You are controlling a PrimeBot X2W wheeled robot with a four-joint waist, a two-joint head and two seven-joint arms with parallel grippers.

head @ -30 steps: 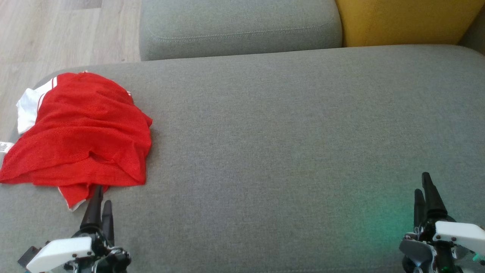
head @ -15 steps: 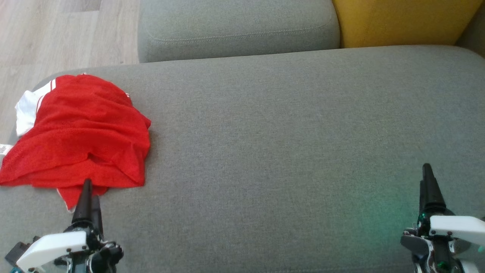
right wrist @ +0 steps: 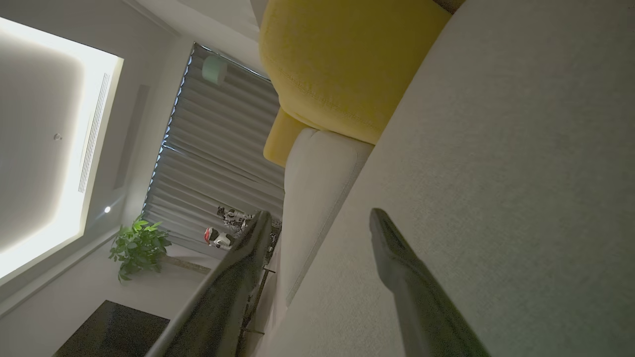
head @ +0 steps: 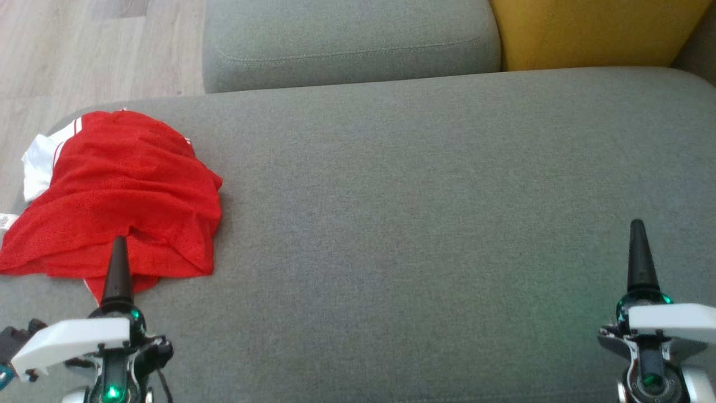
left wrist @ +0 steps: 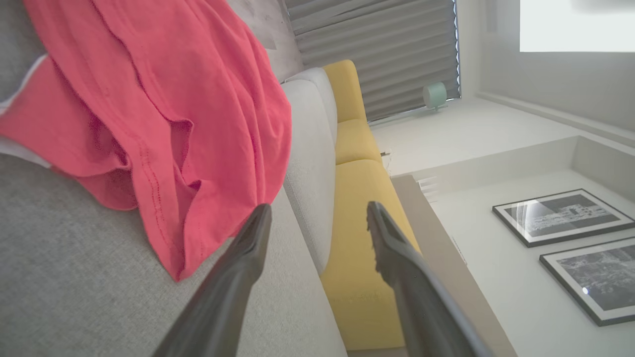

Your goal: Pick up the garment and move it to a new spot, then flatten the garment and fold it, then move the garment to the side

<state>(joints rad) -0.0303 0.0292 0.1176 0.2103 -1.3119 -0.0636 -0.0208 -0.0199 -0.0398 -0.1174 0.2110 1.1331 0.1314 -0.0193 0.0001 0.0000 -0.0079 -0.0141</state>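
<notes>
1. Locate the garment (head: 123,190). You will find the red-and-white heap at the left end of the grey seat cushion (head: 419,224), at 9 o'clock in the head view, with its white panel at the cushion's edge over the wood floor (head: 84,50). The heap is crumpled. Judge its long axis as running 9-to-3 along the near hem, with a small red flap at 6 o'clock.

2. Check the left gripper (head: 119,246). Its fingers point to 12 o'clock and the tips overlap the near hem in the head view. In the left wrist view the fingers are released with nothing between them. The cloth lies at 10 to 11 o'clock from the tips, and a hem corner is just beside one finger. You cannot tell from these views whether a finger touches the fabric.

3. Check the right gripper (head: 636,226). It stands over bare cushion at 4 o'clock in the head view, well apart from the garment, which lies at 9 to 10 o'clock from it. The right wrist view shows its fingers parted and empty.

4. Treat the left arm as the nearer one. The pick-up is not yet made; expect the grasp to need the fingers advanced toward 12 o'clock so that the hem enters the gap
</notes>
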